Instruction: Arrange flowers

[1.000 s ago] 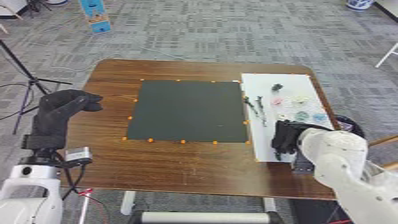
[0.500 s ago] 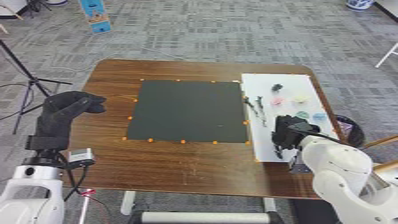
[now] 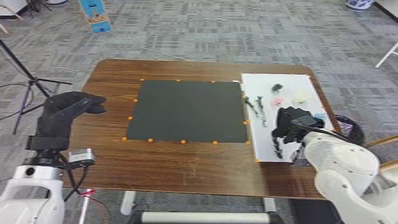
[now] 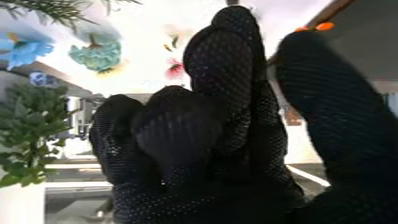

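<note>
Has a dark sprig (image 3: pixel 277 149) on the white board (image 3: pixel 266 82), just nearer than the right hand (image 3: pixel 291 124). Holds that hand over the board, shut, with nothing in its grasp. Holds the left hand (image 3: pixel 69 112) toward the left of the tabletop (image 3: pixel 191 165), shut. Has a blue flower (image 3: pixel 320 116) beside the right hand, and a teal flower (image 4: pixel 96 54) near that blue one. Farther off, beyond the hand, has a pink flower (image 3: pixel 277 101) and a cream flower (image 3: pixel 300 97), then a dark green bloom (image 3: pixel 276 87).

white rounded arms (image 3: pixel 342 159), black cables (image 3: pixel 78 179), black gloves (image 3: pixel 59 117) with pale dots.
</note>
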